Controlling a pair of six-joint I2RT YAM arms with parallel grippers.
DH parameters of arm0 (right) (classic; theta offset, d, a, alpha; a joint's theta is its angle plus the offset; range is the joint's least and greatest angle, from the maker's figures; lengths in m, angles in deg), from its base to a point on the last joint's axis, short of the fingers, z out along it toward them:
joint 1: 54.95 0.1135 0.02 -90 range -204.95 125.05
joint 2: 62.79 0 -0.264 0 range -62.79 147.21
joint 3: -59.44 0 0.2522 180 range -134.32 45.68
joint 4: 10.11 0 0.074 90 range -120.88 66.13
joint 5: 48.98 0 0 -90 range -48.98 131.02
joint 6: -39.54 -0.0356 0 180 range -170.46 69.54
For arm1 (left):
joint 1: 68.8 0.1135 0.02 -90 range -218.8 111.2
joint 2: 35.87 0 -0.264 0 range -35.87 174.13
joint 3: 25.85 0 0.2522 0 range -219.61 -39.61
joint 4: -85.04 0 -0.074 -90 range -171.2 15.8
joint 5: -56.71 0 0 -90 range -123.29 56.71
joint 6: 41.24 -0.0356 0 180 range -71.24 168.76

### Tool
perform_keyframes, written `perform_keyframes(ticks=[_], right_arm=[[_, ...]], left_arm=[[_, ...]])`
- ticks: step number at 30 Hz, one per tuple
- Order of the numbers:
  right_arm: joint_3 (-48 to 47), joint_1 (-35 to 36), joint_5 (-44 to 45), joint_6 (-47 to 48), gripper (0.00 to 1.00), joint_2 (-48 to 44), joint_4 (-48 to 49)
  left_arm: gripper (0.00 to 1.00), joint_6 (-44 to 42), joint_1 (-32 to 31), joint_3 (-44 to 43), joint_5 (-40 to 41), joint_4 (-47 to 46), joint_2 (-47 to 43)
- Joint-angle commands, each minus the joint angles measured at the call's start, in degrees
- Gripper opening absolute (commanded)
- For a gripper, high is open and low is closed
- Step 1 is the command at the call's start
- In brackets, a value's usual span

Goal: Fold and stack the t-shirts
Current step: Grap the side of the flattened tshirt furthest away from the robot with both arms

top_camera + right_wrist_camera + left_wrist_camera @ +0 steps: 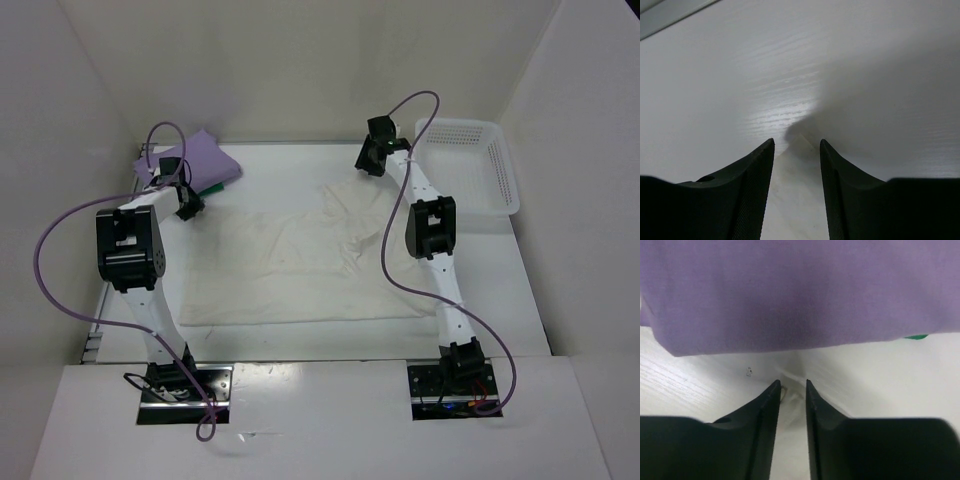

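The cream-white t-shirt (pixel 290 265) lies spread and wrinkled across the middle of the table. At the back left the lavender-purple t-shirt (pixel 203 160) sits folded on top of the green t-shirt (pixel 213 187), of which only an edge shows. My left gripper (pixel 188 206) hovers low at the cream shirt's far left corner, just in front of the purple shirt (pixel 800 290). Its fingers stand narrowly apart with cream cloth (pixel 875 385) lying between them. My right gripper (pixel 797 141) is open at the shirt's far right corner (pixel 795 190), which lies flat between its fingers.
A white perforated basket (pixel 470 165) stands at the back right, close to the right arm. White walls enclose the table at the back and on both sides. Purple cables loop off both arms.
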Motion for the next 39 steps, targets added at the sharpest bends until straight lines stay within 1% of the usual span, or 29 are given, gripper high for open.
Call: perform_keyframes(ticks=[1, 2, 3, 5, 6, 8, 9, 10, 11, 12, 13, 17, 21, 23, 24, 27, 28, 32, 35, 39], right_arm=[[-2.22, -0.29, 0.46, 0.69, 0.48, 1.37, -1.27], [-2.22, -0.29, 0.45, 0.69, 0.48, 1.37, -1.27], [-2.22, -0.29, 0.45, 0.69, 0.48, 1.37, -1.27], [-2.22, -0.29, 0.45, 0.69, 0.48, 1.37, -1.27], [-2.22, -0.29, 0.45, 0.69, 0.37, 1.37, -1.27], [-2.22, -0.29, -0.08, 0.69, 0.31, 1.37, -1.79], [-2.22, -0.29, -0.08, 0.69, 0.29, 1.37, -1.80], [-2.22, -0.29, -0.77, 0.69, 0.22, 1.37, -1.80], [-2.22, -0.29, -0.78, 0.69, 0.20, 1.37, -1.80], [-2.22, -0.29, -0.78, 0.69, 0.20, 1.37, -2.32], [-2.22, -0.29, -0.78, 0.69, 0.12, 1.37, -2.33], [-3.53, -0.29, -1.31, 0.16, 0.01, 0.06, -2.33], [-4.06, -1.34, -4.11, -1.07, 0.01, -3.46, -1.01], [-4.07, -1.35, -4.12, -1.07, 0.01, -4.25, -1.01], [-3.46, -1.35, -3.42, -1.07, 0.10, -4.26, -1.01], [-2.75, -1.87, -4.03, -0.37, 0.45, -4.79, -0.49], [-2.75, -1.88, -4.03, 0.15, 0.47, -4.09, -0.48], [-1.61, -1.88, -4.64, 0.69, 0.50, -1.81, -1.00], [-1.61, -1.88, -4.65, 1.30, 0.50, -0.57, -1.62], [-1.61, -0.38, -6.93, 1.83, 0.49, -0.04, -1.62]], left_arm=[[0.32, -1.70, 0.28, 0.27, -1.94, -2.48, -0.14], [0.28, -1.70, 0.28, 0.28, -1.95, -3.00, -0.14], [0.21, -1.10, 0.28, 0.28, -2.47, -3.00, -0.67], [0.16, -1.09, 0.28, 0.89, -3.00, -3.53, -1.19], [0.14, -1.09, 0.28, 0.89, -3.00, -3.53, -1.72], [0.08, -1.09, 0.28, 1.42, -3.00, -4.05, -2.25], [0.07, -1.09, 0.28, 2.11, -3.00, -4.06, -2.86], [0.06, -1.09, 0.28, 2.12, -3.00, -4.06, -2.87], [0.06, -1.09, 0.28, 2.12, -3.00, -4.06, -3.39], [0.03, -1.09, 0.28, 2.82, -3.00, -4.06, -3.92], [0.01, -1.09, 0.28, 2.82, -3.00, -4.58, -3.92], [0.00, -1.09, 0.28, 3.44, -3.00, -4.59, -5.24], [0.00, -0.47, 0.28, 3.44, -3.53, -4.59, -6.99], [0.00, 0.05, 0.28, 3.97, -4.06, -4.59, -7.61], [0.00, 0.05, 0.28, 3.97, -4.06, -4.59, -7.61], [0.00, 0.05, 0.28, 3.97, -4.58, -4.59, -7.61], [0.00, 0.05, 0.28, 3.97, -4.58, -4.59, -7.61], [0.00, 0.05, 0.28, 3.97, -4.58, -4.59, -7.61], [0.00, 0.05, 0.28, 3.97, -5.11, -4.59, -7.61], [0.00, 0.58, 0.28, 3.97, -5.73, -4.59, -7.61]])
